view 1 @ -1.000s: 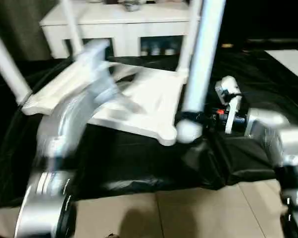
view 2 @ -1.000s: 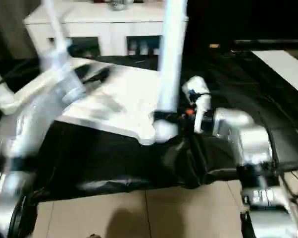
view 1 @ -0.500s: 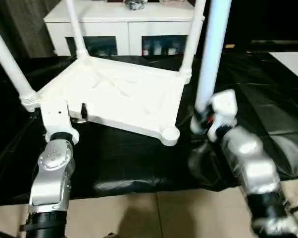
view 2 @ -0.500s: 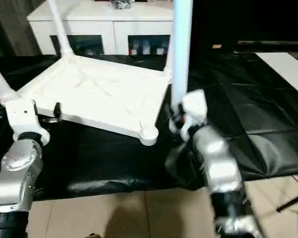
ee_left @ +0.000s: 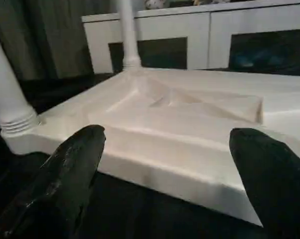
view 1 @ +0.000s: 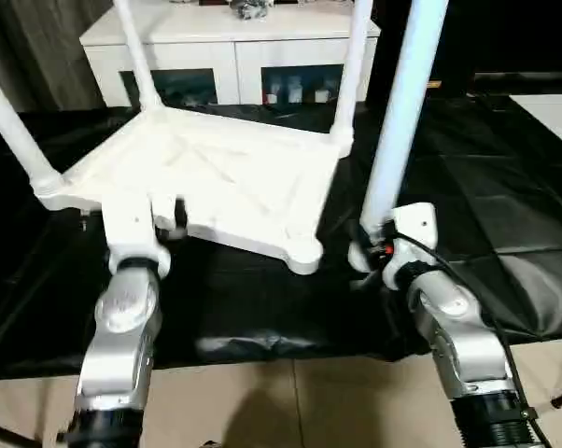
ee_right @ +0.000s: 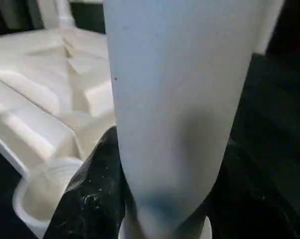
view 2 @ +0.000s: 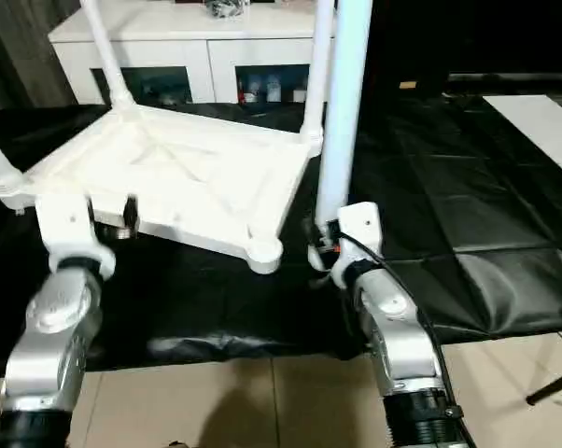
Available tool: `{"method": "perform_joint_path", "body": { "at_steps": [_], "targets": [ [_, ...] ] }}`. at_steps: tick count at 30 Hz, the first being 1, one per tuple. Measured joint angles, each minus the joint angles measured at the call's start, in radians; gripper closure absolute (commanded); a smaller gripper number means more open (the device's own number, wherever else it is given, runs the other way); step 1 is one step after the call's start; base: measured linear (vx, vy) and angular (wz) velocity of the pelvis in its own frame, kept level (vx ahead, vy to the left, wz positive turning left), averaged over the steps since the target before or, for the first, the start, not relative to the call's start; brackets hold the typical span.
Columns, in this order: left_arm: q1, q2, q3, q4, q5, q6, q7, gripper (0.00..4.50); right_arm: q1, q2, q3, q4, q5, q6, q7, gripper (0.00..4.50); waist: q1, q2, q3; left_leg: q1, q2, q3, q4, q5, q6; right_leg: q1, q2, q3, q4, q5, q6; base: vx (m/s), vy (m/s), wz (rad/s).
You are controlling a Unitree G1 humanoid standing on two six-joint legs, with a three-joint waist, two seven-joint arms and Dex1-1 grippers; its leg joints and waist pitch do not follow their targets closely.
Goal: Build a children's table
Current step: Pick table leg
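Tabletop [view 1: 216, 182] lay upside down, its empty corner socket [view 1: 302, 252] just left of the upright leg [view 1: 402, 103] gripped by the right end effector [view 1: 374, 250]; left end effector [ee_left: 170, 174] gaped open.

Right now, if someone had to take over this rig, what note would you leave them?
Left claw: open, empty, facing the near edge of the tabletop, not touching it.
Right claw: shut on the fourth leg, held upright just right of the tabletop.
Tabletop lies upside down on the black sheet, ribs up.
Done: three legs stand in their sockets, at the left corner, the far left and the far right.
Left: the near corner socket is empty. Move the held leg over it and seat it, probably steadying the top with the left claw, then turn the table upright.
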Motion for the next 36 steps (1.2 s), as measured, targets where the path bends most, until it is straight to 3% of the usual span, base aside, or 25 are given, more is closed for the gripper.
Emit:
{"method": "perform_joint_path", "body": {
  "at_steps": [3,6,9,11,16,22,24,25,26,27,28,29,30,31,32,33,34,35,36],
  "targets": [
    [0.000,-0.002,-0.006,0.000,0.000,-0.002,0.000,0.06,0.000,0.000,0.014,0.001,-0.001,0.000,0.009,2.64,0.006,-0.002,0.000,0.007,-0.002,0.009,0.001,-0.001,0.002,0.006,-0.001,0.013,-0.007,0.000,0.004,0.013,0.058,-0.05],
    [-0.001,-0.003,-0.008,0.000,0.001,-0.009,0.000,0.06,0.000,0.000,0.023,0.003,-0.003,0.000,0.013,2.64,0.002,-0.003,0.002,0.032,-0.003,0.020,-0.005,-0.008,0.010,0.027,-0.002,0.019,-0.023,-0.002,0.007,0.014,0.036,-0.04],
    [-0.001,-0.007,-0.011,-0.001,0.002,-0.011,0.000,0.06,-0.004,-0.001,0.028,0.003,-0.003,0.005,0.016,2.64,-0.020,-0.004,0.005,0.070,-0.005,0.024,-0.020,-0.016,0.011,0.059,-0.003,0.018,-0.048,-0.004,0.011,0.000,0.000,0.00],
    [-0.001,-0.011,-0.022,-0.009,0.004,-0.011,0.000,0.06,-0.004,-0.009,0.028,0.002,-0.003,0.006,0.021,2.64,-0.030,-0.010,0.005,0.080,-0.008,0.025,-0.022,-0.024,0.011,0.072,-0.006,0.018,-0.050,-0.006,0.015,0.038,0.013,-0.06],
    [0.000,-0.021,-0.046,-0.010,0.008,-0.011,0.000,0.06,-0.004,-0.016,0.028,0.002,-0.010,0.008,0.024,2.64,-0.050,-0.014,0.002,0.083,-0.015,0.032,-0.030,-0.035,0.010,0.072,-0.008,0.024,-0.050,-0.009,0.019,0.073,0.009,-0.04],
    [-0.001,-0.026,-0.047,-0.007,0.009,-0.011,0.000,0.06,-0.004,-0.025,0.029,0.002,-0.021,0.008,0.018,2.64,-0.040,-0.012,0.001,0.082,-0.015,0.034,-0.037,-0.047,0.020,0.074,-0.005,0.022,-0.047,-0.031,0.009,0.078,-0.014,0.03],
    [-0.010,-0.028,-0.054,-0.007,0.009,-0.011,0.000,0.06,-0.004,-0.045,0.029,0.004,-0.026,0.007,0.015,2.64,-0.042,-0.005,-0.005,0.047,-0.019,0.002,-0.012,-0.059,0.044,0.077,-0.012,-0.009,-0.051,-0.037,0.017,0.065,0.006,0.28],
    [-0.012,-0.029,-0.059,-0.006,0.009,-0.012,0.000,0.06,-0.004,-0.051,0.028,0.006,-0.032,0.007,0.015,2.64,-0.048,-0.002,-0.006,0.026,-0.026,-0.019,0.007,-0.069,0.078,0.080,-0.020,-0.034,-0.051,-0.044,0.021,0.062,0.013,0.43],
    [-0.012,-0.028,-0.059,-0.003,0.009,-0.011,0.000,0.06,-0.004,-0.052,0.027,0.007,-0.035,0.007,0.015,2.64,-0.050,0.001,-0.005,0.017,-0.033,-0.037,0.016,-0.073,0.089,0.087,-0.024,-0.049,-0.052,-0.050,0.024,0.068,0.024,0.60],
    [-0.011,-0.025,-0.058,-0.001,0.009,-0.011,0.000,0.06,-0.004,-0.051,0.026,0.007,-0.039,0.007,0.014,2.64,-0.050,0.004,-0.005,0.016,-0.043,-0.055,0.025,-0.078,0.099,0.098,-0.032,-0.067,-0.051,-0.059,0.029,0.093,0.029,0.58],
    [-0.012,-0.020,-0.056,-0.001,0.009,-0.011,0.000,0.06,-0.005,-0.043,0.028,0.007,-0.040,0.007,0.013,2.64,-0.051,0.006,-0.004,0.018,-0.052,-0.073,0.028,-0.082,0.105,0.107,-0.031,-0.072,-0.048,-0.068,0.031,0.093,0.029,0.58],
    [-0.012,-0.017,-0.054,0.000,0.009,-0.011,0.000,0.06,-0.005,-0.033,0.031,0.007,-0.043,0.007,0.005,2.64,-0.052,0.006,-0.004,0.021,-0.060,-0.089,0.028,-0.083,0.107,0.114,-0.032,-0.068,-0.042,-0.079,0.030,0.105,-0.021,0.55],
    [-0.013,-0.013,-0.052,0.000,0.009,-0.011,0.000,0.06,-0.007,-0.029,0.026,0.012,-0.043,0.007,-0.006,2.64,-0.055,0.006,-0.002,0.028,-0.079,-0.109,0.026,-0.083,0.107,0.113,-0.032,-0.059,-0.024,-0.098,0.019,0.084,-0.049,0.55],
    [-0.013,-0.009,-0.045,0.000,0.009,-0.011,0.000,0.06,-0.009,-0.023,0.020,0.015,-0.040,0.009,-0.011,2.64,-0.060,0.003,-0.002,0.035,-0.096,-0.123,0.026,-0.084,0.108,0.109,-0.032,-0.039,0.004,-0.120,0.000,0.084,-0.049,0.55],
    [-0.012,-0.005,-0.037,0.002,0.009,-0.011,0.000,0.06,-0.014,-0.012,0.013,0.016,-0.033,0.014,-0.019,2.64,-0.063,0.001,0.000,0.047,-0.100,-0.117,0.026,-0.088,0.100,0.097,-0.032,-0.005,0.037,-0.137,-0.023,0.064,-0.044,0.38],
    [-0.012,0.002,-0.029,0.004,0.010,-0.011,0.000,0.06,-0.023,-0.001,0.012,0.016,-0.024,0.018,-0.022,2.64,-0.063,-0.001,0.000,0.057,-0.106,-0.110,0.027,-0.093,0.093,0.082,-0.031,0.018,0.062,-0.144,-0.032,0.044,-0.075,0.06],
    [-0.018,0.001,-0.027,0.006,0.010,-0.011,-0.001,0.06,-0.029,-0.001,0.010,0.015,-0.016,0.018,-0.024,2.64,-0.064,-0.005,0.001,0.066,-0.116,-0.101,0.028,-0.096,0.091,0.081,-0.031,0.049,0.074,-0.146,0.002,0.044,-0.075,0.06],
    [-0.027,-0.011,-0.031,0.006,0.010,-0.011,-0.001,0.06,-0.027,-0.011,0.003,0.016,-0.015,0.018,-0.027,2.64,-0.051,-0.005,0.002,0.059,-0.117,-0.090,0.039,-0.103,0.129,0.094,-0.027,0.054,0.067,-0.144,0.031,0.056,-0.067,0.01],
    [-0.035,-0.023,-0.059,0.007,0.009,-0.011,-0.005,0.06,-0.017,-0.022,-0.008,0.018,-0.016,0.019,-0.031,2.64,-0.042,-0.001,0.001,0.046,-0.111,-0.075,0.078,-0.109,0.208,0.111,-0.017,0.059,0.050,-0.142,0.028,0.061,-0.038,0.16]
  ]
}}
